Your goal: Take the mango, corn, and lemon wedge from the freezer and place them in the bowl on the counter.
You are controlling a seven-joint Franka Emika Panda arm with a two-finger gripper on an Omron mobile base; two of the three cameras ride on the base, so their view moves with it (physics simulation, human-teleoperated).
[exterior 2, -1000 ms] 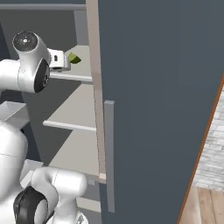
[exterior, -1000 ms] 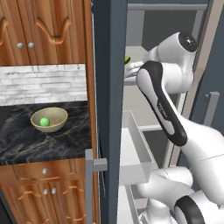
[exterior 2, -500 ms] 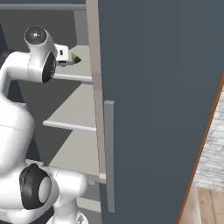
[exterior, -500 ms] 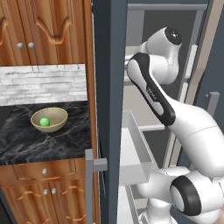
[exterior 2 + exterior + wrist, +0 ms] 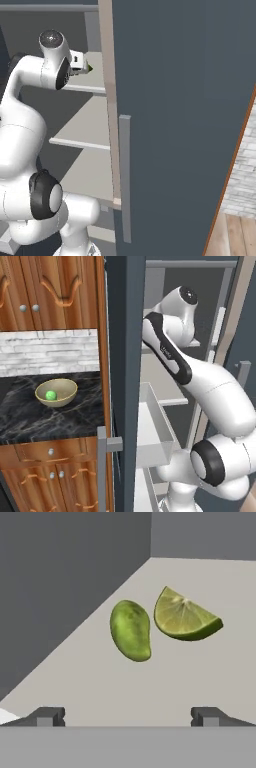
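The mango [image 5: 130,631] is lying on the freezer [image 5: 125,331] shelf [image 5: 165,677] just beside the lemon wedge [image 5: 184,617], so the reach is needing a centred approach straddling only the mango, while the fingers [image 5: 47,716] are standing fully apart, gripping and touching nothing.

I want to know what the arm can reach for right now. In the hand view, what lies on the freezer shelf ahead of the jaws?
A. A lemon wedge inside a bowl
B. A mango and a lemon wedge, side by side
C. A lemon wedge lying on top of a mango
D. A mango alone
B: the green mango and the lemon wedge lie next to each other on the pale freezer shelf, beyond the open jaws.
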